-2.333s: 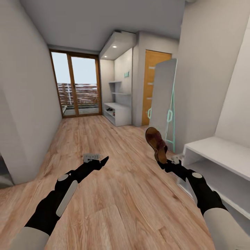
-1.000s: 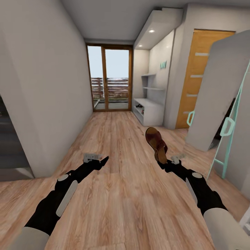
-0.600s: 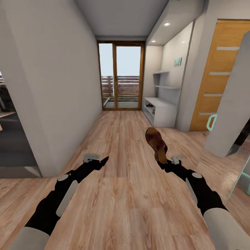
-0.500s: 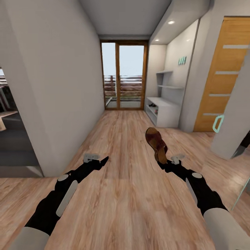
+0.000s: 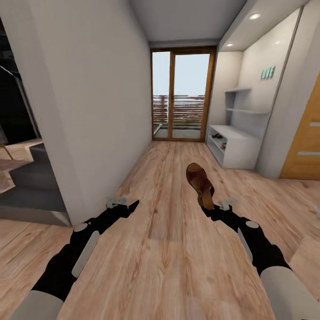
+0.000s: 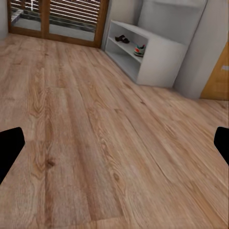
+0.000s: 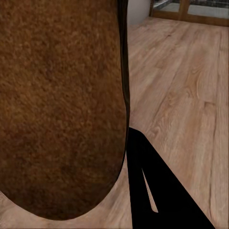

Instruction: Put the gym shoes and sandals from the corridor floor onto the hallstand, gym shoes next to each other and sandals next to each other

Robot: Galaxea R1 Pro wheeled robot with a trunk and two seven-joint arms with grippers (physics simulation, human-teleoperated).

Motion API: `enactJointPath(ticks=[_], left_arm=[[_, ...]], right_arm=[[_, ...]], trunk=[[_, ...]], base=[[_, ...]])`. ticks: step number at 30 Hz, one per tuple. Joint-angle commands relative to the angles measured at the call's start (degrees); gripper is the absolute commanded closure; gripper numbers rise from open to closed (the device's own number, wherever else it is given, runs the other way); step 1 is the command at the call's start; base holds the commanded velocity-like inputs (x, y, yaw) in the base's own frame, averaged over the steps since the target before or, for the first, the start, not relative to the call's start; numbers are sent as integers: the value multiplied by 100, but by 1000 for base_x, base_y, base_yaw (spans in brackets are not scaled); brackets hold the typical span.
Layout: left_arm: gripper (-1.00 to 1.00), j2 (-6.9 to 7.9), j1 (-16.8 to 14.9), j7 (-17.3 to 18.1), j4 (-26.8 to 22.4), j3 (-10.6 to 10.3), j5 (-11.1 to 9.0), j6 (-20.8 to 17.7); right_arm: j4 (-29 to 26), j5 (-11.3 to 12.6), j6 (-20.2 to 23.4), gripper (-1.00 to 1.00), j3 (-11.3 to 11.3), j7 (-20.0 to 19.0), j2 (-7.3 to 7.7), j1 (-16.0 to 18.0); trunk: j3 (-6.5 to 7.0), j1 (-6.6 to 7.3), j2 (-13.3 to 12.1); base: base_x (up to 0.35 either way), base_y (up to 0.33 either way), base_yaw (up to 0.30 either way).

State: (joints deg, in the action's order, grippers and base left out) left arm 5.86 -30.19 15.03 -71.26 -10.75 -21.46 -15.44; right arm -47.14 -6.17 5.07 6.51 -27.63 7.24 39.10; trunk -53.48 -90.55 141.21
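Right gripper (image 5: pixel 212 207): clamped on sandal (image 5: pixel 200 184), held upright above corridor floor (image 5: pixel 169 249)
Left gripper (image 5: pixel 126 203): spread wide, empty
Hallstand (image 5: pixel 234 146): far ahead, right; approach squarely, keeping grip firm, sandal level

Right wrist: sandal (image 7: pixel 57 105) sole cut off at the frame's 9 and 12 o'clock edges, straps hidden. Hallstand (image 5: pixel 234 146), 1 o'clock in head view: shelf items too small to identify; left wrist shows a dark shape (image 6: pixel 122 39) and a colourful one (image 6: pixel 139 49), both blurred. Left gripper (image 6: pixel 114 143) fingertips (image 6: pixel 9 148) cropped at the frame sides.
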Motion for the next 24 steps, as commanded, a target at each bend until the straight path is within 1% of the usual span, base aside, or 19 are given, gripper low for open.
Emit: enactJointPath(ticks=[1, 7, 12, 24], left_arm=[[-100, 3, -5, -1, -3, -6, -60, -39], [-100, 3, -4, -1, -4, -6, -61, -40], [-100, 3, -4, -1, -3, -6, -60, -39], [-100, 3, -4, -1, -9, -6, -61, -39]], right_arm=[[-15, -34, 37, 100, 25, -36, -3, 1], [-14, -32, 37, 100, 25, -33, -3, 1], [-16, -28, 38, 100, 33, -38, -3, 1], [-14, -34, 29, 100, 32, -40, -3, 1]], trunk=[[-3, -2, 2], [21, -2, 2], [47, -2, 2], [50, -2, 2]], base=[[349, 0, 292], [349, 0, 282], [348, -27, 215], [346, -155, 12]])
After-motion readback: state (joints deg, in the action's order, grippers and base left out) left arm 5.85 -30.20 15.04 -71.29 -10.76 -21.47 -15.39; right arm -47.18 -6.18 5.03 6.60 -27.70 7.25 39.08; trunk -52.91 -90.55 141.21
